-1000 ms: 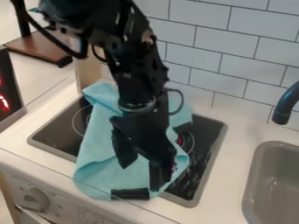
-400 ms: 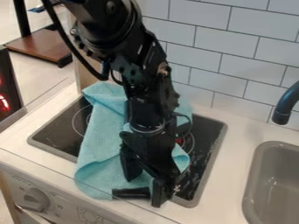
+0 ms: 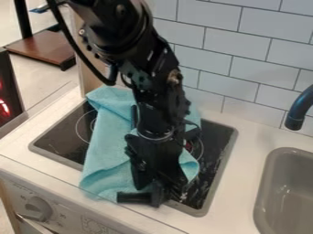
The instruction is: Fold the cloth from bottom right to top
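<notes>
One arm (image 3: 158, 98) half-hides one cloth (image 3: 109, 151)! One gripper (image 3: 149, 193), can't tell if closed; one stove (image 3: 58, 137), sink (image 3: 265, 183), tap (image 3: 299, 108)!

Bright light here across the white table (image 3: 247, 141), pale reflections streaking the dark stovetop (image 3: 213, 157), soft sheen inside the sink (image 3: 284, 183), small highlights dotting the black arm (image 3: 125, 27)!

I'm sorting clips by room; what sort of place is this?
Probably a toy kitchen: a stovetop set in a white counter, a sink with a dark faucet, and a tiled wall behind.
</notes>
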You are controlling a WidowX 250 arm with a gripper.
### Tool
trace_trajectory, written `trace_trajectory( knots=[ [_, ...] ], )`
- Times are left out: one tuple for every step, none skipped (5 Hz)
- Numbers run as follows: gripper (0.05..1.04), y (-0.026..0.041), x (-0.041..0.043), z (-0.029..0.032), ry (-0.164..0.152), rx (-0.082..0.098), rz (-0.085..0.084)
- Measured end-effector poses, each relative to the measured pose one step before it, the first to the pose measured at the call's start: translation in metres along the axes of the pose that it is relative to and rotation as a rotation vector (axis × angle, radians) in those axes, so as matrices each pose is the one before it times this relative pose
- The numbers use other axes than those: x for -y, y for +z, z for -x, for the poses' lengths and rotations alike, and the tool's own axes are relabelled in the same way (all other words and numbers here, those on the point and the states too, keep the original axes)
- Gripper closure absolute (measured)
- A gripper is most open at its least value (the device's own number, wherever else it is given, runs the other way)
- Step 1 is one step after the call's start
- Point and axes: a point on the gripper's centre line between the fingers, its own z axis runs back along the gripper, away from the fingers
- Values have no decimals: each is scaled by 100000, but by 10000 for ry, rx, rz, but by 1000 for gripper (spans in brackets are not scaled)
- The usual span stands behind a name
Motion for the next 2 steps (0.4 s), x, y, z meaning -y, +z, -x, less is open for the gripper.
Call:
trace_trajectory(
  knots=[
    [820, -26, 339, -88, -74, -34, -252],
    [908, 1, 21, -5, 65, 0, -8]
  ],
)
